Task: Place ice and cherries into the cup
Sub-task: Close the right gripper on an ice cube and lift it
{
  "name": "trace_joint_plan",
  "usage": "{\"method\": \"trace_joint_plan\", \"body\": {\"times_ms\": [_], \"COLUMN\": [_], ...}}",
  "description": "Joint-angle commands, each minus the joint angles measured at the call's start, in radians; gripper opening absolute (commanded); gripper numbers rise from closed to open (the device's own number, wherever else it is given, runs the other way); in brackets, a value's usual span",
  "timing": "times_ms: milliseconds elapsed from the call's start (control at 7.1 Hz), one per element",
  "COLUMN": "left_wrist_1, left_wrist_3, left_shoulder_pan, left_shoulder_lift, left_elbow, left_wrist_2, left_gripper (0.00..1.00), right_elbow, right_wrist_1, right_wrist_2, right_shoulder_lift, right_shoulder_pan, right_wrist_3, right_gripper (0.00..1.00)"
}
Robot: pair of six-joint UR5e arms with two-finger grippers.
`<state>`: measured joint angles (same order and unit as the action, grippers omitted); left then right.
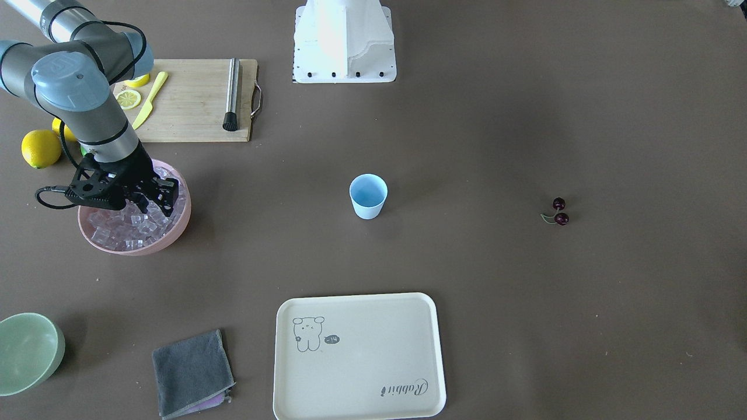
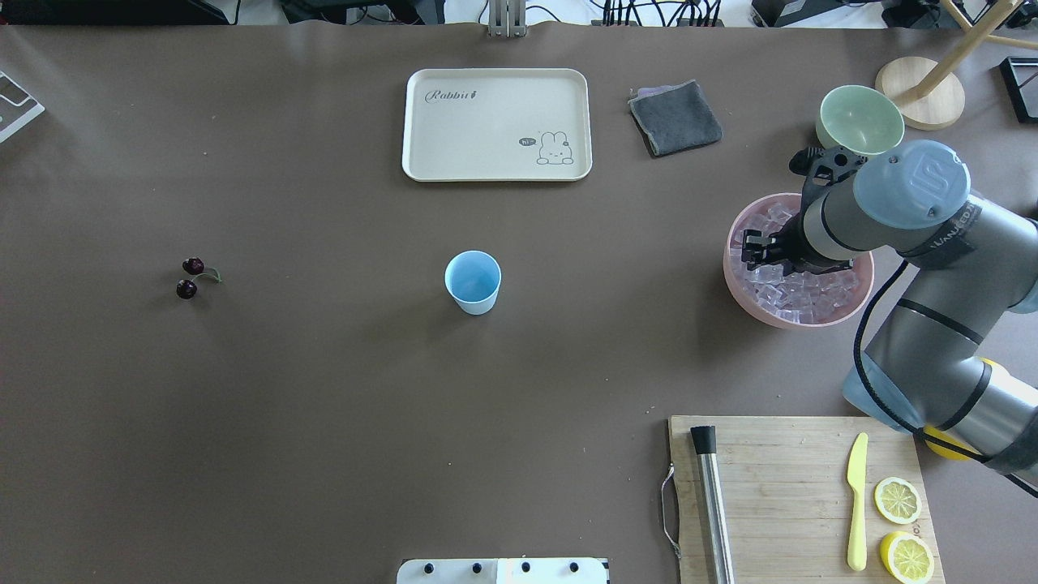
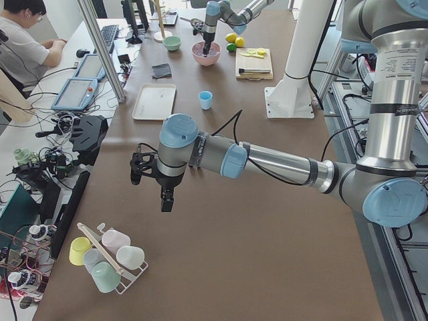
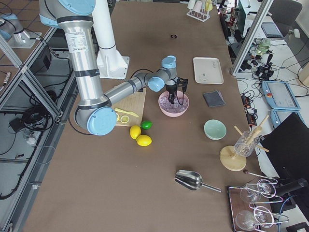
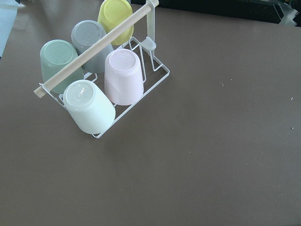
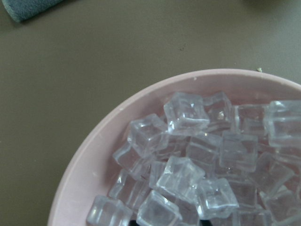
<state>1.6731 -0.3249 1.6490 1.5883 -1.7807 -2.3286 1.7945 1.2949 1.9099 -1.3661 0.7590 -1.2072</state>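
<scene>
- The ice is a heap of clear cubes in a pink bowl on the right side of the table. The cubes lie tumbled at every angle.
- The right gripper points straight down into that bowl. Its fingers are apart with the tips among the top cubes, and no cube is clearly held.
- The cup, light blue, stands upright with its mouth up near the middle of the table, well left of the bowl.
- The cherries lie far to the left, well apart from the cup. One fruit is nearer than the other, and the green stems curve toward the cup's side.
- The left gripper hangs over bare table near a wire rack of upturned cups. Its fingers stand wide open.
- A cream tray on the far side reads "Rabbit" and has a rabbit drawing with a small "hi" bubble.
- A grey cloth lies right of the tray, and a green bowl sits just beyond the pink one.
- Near the robot, a wooden board carries a metal rod, a yellow knife and cut lemon.
</scene>
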Motion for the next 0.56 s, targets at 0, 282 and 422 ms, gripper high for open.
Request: {"method": "trace_joint_plan", "body": {"times_ms": [0, 282, 422], "left_wrist_1": [0.001, 0.001, 0.001], "left_wrist_3": [0.001, 0.001, 0.001], "left_shoulder_pan": [0.0, 0.0, 0.0], "left_shoulder_lift": [-0.002, -0.001, -0.001], "left_elbow": [0.003, 0.006, 0.007], "left_wrist_2": [0.0, 0.0, 0.0], "left_gripper": [0.98, 0.98, 0.98], "right_elbow": [0.009, 0.029, 0.054], "right_wrist_1": [-0.002, 0.001, 0.004], "right_wrist_2": [-0.012, -0.012, -0.002], "right_shoulder_lift": [-0.01, -0.014, -0.028], "right_shoulder_pan": [0.0, 0.019, 0.04], "right_wrist_3": [0.0, 0.001, 0.005], "right_gripper": [0.0, 0.0, 0.0]}}
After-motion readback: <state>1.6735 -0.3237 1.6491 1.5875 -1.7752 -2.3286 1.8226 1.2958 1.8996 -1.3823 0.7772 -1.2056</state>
